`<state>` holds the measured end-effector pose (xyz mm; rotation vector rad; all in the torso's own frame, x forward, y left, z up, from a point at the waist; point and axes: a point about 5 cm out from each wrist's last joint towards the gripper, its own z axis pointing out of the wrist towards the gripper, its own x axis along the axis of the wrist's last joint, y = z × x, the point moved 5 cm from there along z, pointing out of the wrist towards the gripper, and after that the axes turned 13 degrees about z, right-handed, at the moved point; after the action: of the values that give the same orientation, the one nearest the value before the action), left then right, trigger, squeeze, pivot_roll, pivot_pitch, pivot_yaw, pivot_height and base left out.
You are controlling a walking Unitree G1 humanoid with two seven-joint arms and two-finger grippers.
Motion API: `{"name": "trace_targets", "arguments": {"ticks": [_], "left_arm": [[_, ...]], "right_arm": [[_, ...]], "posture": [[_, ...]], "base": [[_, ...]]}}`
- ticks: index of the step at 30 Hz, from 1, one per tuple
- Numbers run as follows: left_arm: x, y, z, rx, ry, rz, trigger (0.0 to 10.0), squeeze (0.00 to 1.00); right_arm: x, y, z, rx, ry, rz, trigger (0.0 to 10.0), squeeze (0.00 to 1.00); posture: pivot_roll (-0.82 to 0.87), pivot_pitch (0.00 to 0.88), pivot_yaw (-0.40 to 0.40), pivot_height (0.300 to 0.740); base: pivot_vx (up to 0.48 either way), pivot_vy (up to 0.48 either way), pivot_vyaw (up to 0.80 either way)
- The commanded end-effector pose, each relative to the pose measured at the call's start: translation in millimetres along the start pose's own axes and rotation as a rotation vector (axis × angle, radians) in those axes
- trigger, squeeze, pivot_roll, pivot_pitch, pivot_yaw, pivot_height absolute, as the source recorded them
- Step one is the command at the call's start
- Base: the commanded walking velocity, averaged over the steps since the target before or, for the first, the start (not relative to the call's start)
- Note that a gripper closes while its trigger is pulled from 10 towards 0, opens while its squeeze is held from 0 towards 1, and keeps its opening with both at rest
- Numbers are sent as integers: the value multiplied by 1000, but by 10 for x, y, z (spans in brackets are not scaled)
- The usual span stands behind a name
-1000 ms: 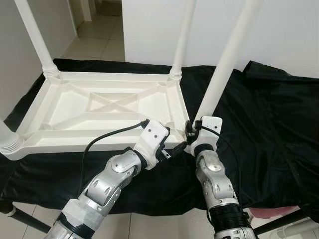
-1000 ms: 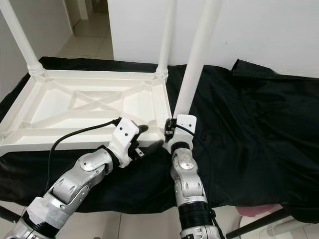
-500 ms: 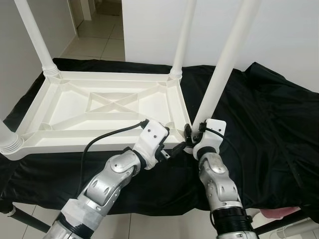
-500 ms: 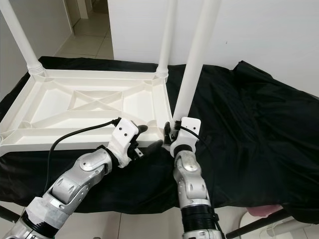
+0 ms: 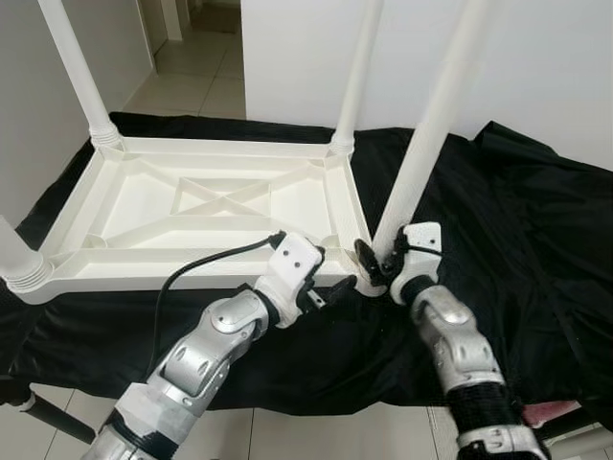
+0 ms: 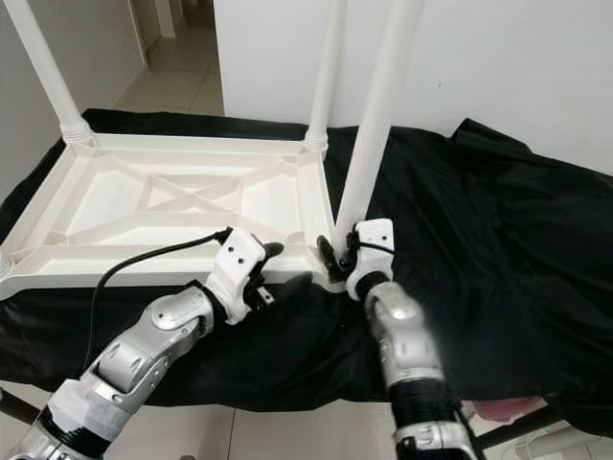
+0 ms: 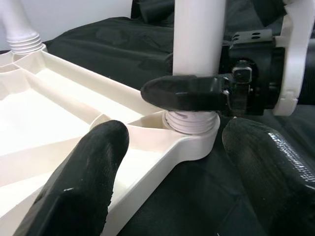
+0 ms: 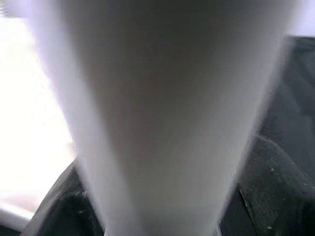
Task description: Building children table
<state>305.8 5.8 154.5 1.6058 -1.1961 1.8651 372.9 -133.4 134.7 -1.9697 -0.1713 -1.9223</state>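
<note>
A white plastic table top [image 5: 192,271] lies upside down on a black cloth. Three legs stand in its far-left [image 5: 81,77], far-right [image 5: 354,77] and near-left [image 5: 14,257] corners. The fourth leg [image 5: 431,134] rises, slightly tilted, from the near-right corner socket [image 7: 192,123]. My right gripper [image 5: 378,264] is shut on this leg just above the socket; the leg [image 8: 162,98] runs between its fingers [image 8: 266,177]. My left gripper [image 5: 330,286] is open, straddling the table's near rim beside that corner, its fingertips [image 7: 98,147] apart from the plastic.
The black cloth [image 5: 536,220] spreads wide to the right of the table. A white wall [image 5: 575,57] stands behind, and tiled floor [image 5: 192,77] leads to a doorway at the back left. A black bar [image 5: 43,414] lies on the floor at the near left.
My right forearm has swung out to the right while the gripper stays at the leg's base. The left arm holds its place. The camera has shifted slightly.
</note>
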Motion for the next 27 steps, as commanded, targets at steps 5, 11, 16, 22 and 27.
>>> {"name": "trace_targets", "arguments": {"ticks": [5,11,16,22,27], "left_arm": [[-6,176,16,-147,14,8,10000,0],[-1,184,23,-148,15,9,10000,0],[-1,179,24,-142,14,7,10000,0],[-8,176,20,-132,11,3,10000,0],[-8,168,26,-133,9,7,10000,0]], "right_arm": [[-56,-46,48,159,-67,-68,10000,0],[-93,-67,79,235,-101,-99,10000,0],[-159,-39,80,261,-135,-102,0,0],[-200,22,47,280,-145,-87,0,0],[-180,57,44,256,-125,-68,9765,0]], "posture": [[11,0,-59,740],[12,0,-61,740],[17,1,-67,740],[18,10,-70,740],[17,17,-68,740]], "base": [[0,0,0],[0,0,0],[0,0,0],[0,0,0],[0,0,0]]}}
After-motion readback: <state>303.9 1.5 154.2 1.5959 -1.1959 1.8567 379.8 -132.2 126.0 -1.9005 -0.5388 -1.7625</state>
